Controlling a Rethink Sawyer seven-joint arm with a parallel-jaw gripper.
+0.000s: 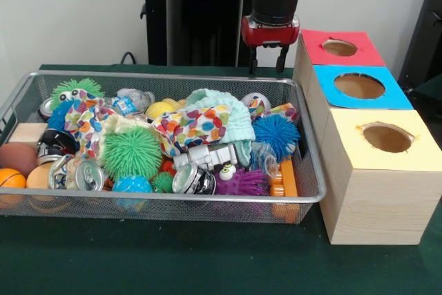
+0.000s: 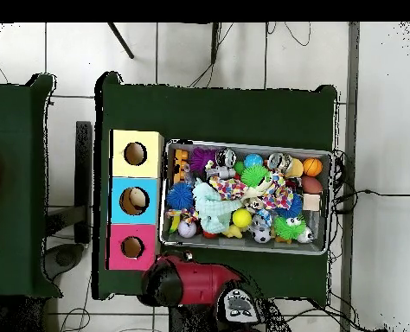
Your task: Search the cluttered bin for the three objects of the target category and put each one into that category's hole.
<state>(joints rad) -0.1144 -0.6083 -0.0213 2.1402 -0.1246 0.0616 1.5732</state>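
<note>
Wire mesh bin (image 1: 307, 195) sat on the green counter (image 1: 173, 260), packed with clutter. In the front view: green spiky ball (image 1: 131, 151) left of centre, blue spiky ball (image 1: 276, 134) toward the right, purple spiky toy (image 1: 242, 183) near the front wall. Two crushed cans at the near side, one at left (image 1: 77, 174), one at centre (image 1: 193, 179). Polka-dot cloth (image 1: 197, 128) draped across the middle, with a mint knitted cloth (image 1: 231, 112) touching it behind. An orange ball (image 1: 12, 179) and a brown ball (image 1: 17, 157) sat at the far left end, a wooden block (image 1: 27, 132) just behind them. Yellow ball (image 1: 160, 109) toward the far wall. Orange plastic piece (image 1: 286, 183) at the near right corner.

Just right of the bin was a row of three wooden boxes, each with a round hole on top: yellow-topped box (image 1: 383, 164) nearest, blue-topped box (image 1: 359, 88) in the middle, red-topped box (image 1: 338, 48) farthest. In the overhead view the blue box's hole showed something pale inside; can't identify it.

Tool (image 1: 268, 67) hung behind the bin's far right corner, beside the red-topped box, clear of the contents. Fingers (image 1: 253, 60) stood wide apart, holding nothing. Overhead view showed only the red arm (image 2: 200, 281) near the bin's corner.
</note>
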